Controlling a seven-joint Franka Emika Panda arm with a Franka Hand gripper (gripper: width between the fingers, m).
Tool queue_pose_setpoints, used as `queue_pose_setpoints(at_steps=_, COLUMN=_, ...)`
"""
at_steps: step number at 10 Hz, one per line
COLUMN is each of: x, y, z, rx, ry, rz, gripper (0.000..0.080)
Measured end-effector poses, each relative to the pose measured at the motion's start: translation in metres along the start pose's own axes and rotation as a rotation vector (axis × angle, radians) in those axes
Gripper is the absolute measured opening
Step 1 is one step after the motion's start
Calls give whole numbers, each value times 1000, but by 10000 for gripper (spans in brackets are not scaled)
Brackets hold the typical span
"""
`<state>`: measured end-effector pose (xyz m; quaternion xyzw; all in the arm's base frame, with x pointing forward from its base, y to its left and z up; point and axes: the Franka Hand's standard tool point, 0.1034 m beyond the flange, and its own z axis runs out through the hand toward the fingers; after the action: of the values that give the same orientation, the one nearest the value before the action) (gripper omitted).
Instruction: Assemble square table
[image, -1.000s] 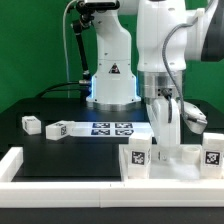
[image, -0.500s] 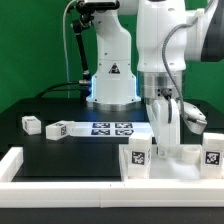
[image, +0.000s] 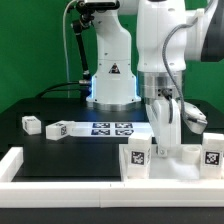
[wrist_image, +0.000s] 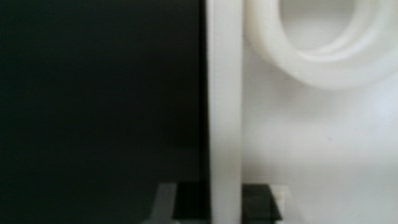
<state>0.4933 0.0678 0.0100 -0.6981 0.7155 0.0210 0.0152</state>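
Note:
The white square panel (image: 175, 158) lies in the front corner at the exterior view's right, with tags on its near side. My gripper (image: 163, 140) points straight down at the panel's back rim. In the wrist view the gripper (wrist_image: 221, 205) straddles the panel's raised rim (wrist_image: 221, 100), with the dark fingers (wrist_image: 180, 203) pressed on both sides of it. A round socket ring (wrist_image: 329, 50) of the panel shows beside the rim. Two loose white legs (image: 30, 124) (image: 58, 128) lie at the left, and two more legs stand upright on the panel.
The marker board (image: 112, 127) lies flat in the middle of the black table. Long white border bars (image: 60, 182) run along the front and the left side. The robot base (image: 112, 75) stands at the back.

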Motion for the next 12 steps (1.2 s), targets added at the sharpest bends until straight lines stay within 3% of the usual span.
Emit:
queue_pose_setpoints(at_steps=6, x=1, y=0, z=0, rx=5, ry=2, rz=-9, gripper=61)
queue_pose_setpoints(at_steps=7, x=10, y=7, z=-3, rx=35, ry=18, rz=-61, gripper=60)
queue_pose_setpoints(at_steps=9, x=34, y=26, z=-5, rx=47, ry=53, rz=-213, gripper=59)
queue_pose_setpoints(at_steps=10, x=45, y=26, z=-4, rx=53, ry=73, rz=-346, gripper=59)
queue_pose_setpoints(at_steps=12, x=48, y=25, z=-4, rx=51, ry=76, rz=-425, gripper=60)
